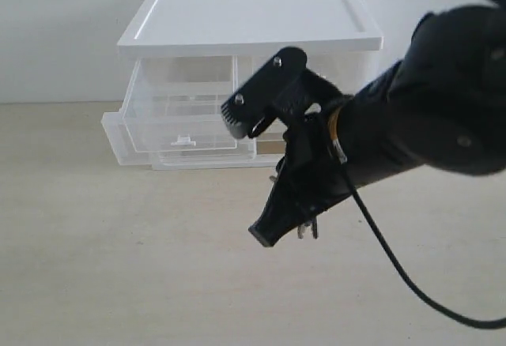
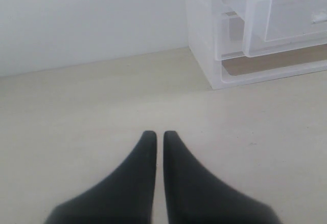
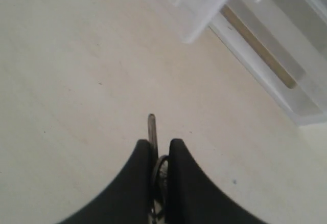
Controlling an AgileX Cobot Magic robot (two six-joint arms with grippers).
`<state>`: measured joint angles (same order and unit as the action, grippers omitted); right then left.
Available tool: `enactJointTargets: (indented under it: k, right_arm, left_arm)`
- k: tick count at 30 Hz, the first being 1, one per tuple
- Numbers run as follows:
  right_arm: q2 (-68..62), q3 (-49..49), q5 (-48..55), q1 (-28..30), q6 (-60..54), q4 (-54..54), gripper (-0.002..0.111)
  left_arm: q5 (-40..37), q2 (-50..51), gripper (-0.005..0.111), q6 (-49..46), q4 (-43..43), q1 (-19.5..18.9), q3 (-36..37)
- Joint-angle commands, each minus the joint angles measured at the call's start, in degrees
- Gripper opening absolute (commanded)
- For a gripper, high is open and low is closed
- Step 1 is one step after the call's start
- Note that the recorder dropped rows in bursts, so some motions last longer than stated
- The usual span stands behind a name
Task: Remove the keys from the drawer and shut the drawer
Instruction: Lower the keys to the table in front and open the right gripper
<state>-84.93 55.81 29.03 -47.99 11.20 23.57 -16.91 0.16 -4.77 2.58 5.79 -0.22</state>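
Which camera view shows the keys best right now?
The right wrist view: the keys sit pinched in the right gripper, one blade and the ring showing between its fingers. The exterior view shows only tips dangling under the gripper. The left wrist view shows none of them.

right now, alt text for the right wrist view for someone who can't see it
The right gripper is shut on the keys, a key blade and part of the ring showing at its tip, over a pale table. Beyond it the clear drawer stands pulled out of its unit.
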Motion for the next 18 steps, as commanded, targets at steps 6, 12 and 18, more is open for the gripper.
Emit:
enactJointTargets:
  k: [6,12,18]
  right_arm:
    - [-10.6,-4.2,-17.9,0.2,-0.5,0.3,0.0]
    - [-16.4,-1.1,-22.8,1.8,-0.9,1.3,0.0]
    - [-18.0,0.5,-23.2,2.8,-0.6,1.3,0.0]
  left_arm:
    - [-0.1,-0.2,0.004,0.1,-0.4,0.1,0.2]
    - [-0.1,-0.2,0.004,0.1,-0.4,0.1,0.2]
    - [-0.1,-0.2,0.004,0.1,-0.4,0.1,0.2]
